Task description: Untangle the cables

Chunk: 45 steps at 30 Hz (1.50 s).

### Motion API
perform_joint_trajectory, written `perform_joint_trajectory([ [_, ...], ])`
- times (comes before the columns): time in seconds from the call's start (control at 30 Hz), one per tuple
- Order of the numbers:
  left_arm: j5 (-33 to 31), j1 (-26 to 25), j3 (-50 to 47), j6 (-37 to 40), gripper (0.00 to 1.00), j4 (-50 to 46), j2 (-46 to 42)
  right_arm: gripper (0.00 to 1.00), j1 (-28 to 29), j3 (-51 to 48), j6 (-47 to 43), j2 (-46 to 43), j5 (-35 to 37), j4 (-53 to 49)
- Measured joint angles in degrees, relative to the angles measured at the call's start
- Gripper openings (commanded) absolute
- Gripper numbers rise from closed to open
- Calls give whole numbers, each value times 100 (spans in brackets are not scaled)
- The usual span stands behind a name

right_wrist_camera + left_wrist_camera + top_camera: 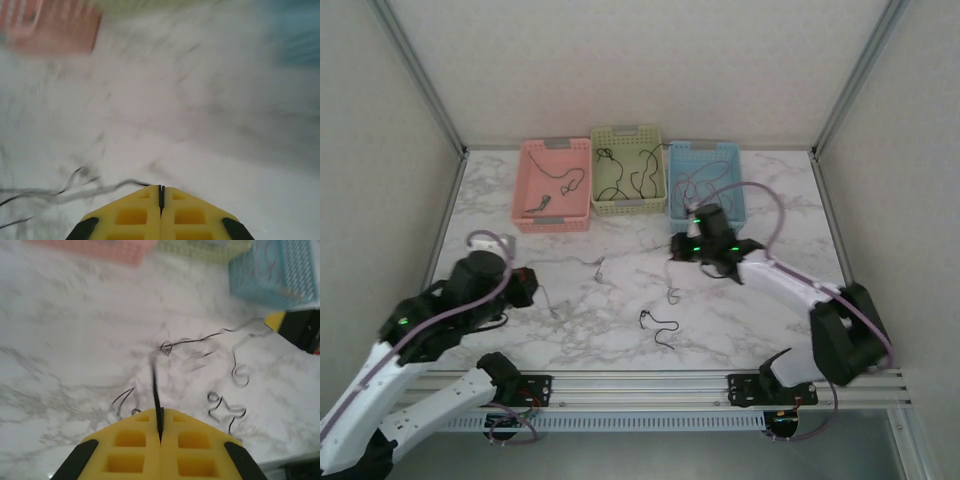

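Thin dark cables (pixel 597 266) lie strung across the marble table between my two grippers. My left gripper (pixel 530 285) sits at the left, shut on a black cable (pixel 156 390) that runs away from its yellow fingertips (pixel 140 422) to a small knot (pixel 165 346). From the knot the cable goes on to the right, toward the right gripper's yellow tip (pixel 274 320). My right gripper (pixel 677 250) hangs in front of the blue basket, shut on a blurred dark cable (pixel 100 189) that trails off to the left. A separate curled black cable (pixel 660 326) lies loose near the table's front.
Three baskets stand in a row at the back: pink (pixel 532 190), green (pixel 602 183) and blue (pixel 732 190), each with thin wires inside. Frame posts and walls close in both sides. The arm bases and rail run along the near edge (pixel 640 385).
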Motion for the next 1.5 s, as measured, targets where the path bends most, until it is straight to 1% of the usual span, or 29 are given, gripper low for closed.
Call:
perform_joint_trajectory([
  [0.07,-321,0,518,98,0,-232,-151,0,-734,-330,26,-538,59,-92],
  [0.1,-450,2,717,140,0,-361,-240,0,-1010,-476,22,-730,57,-149],
  [0.17,-671,2,994,240,0,-575,-361,0,-1397,-715,24,-990,44,-291],
  [0.23,-817,2,1084,282,0,-721,-404,0,-1628,-914,24,-1123,15,-409],
  [0.33,-933,2,1049,330,0,-879,-369,0,-1786,-1110,42,-1167,-28,-498],
  [0.47,-946,2,931,374,0,-894,-273,0,-1834,-1204,68,-1167,-162,-496],
  [0.6,-828,2,807,411,0,-881,-168,0,-1834,-1196,81,-1202,-407,-509],
  [0.7,-730,0,741,439,0,-824,-92,0,-1834,-994,107,-1410,-621,-710],
  [0.8,-660,2,662,476,0,-708,-39,0,-1834,-417,157,-1674,-872,-874],
  [0.9,-634,2,557,518,0,-627,-22,0,-1829,409,284,-1814,-1139,-837],
  [0.97,-621,2,483,520,0,-588,-24,0,-1803,951,389,-1786,-1276,-763],
  [1.03,-599,2,389,520,0,-560,-24,0,-1718,1596,496,-1574,-1386,-649],
  [1.13,-514,2,260,518,0,-511,-26,0,-1532,2579,603,-966,-1469,-542],
  [1.3,-472,2,109,514,0,-457,-94,0,-1257,4234,796,529,-1456,-396],
  [1.43,-450,2,68,492,0,-455,-151,0,-1147,5545,1027,1681,-1460,-426],
  [1.5,-428,2,61,472,0,-450,-160,0,-1110,6376,1185,2312,-1478,-466],
])
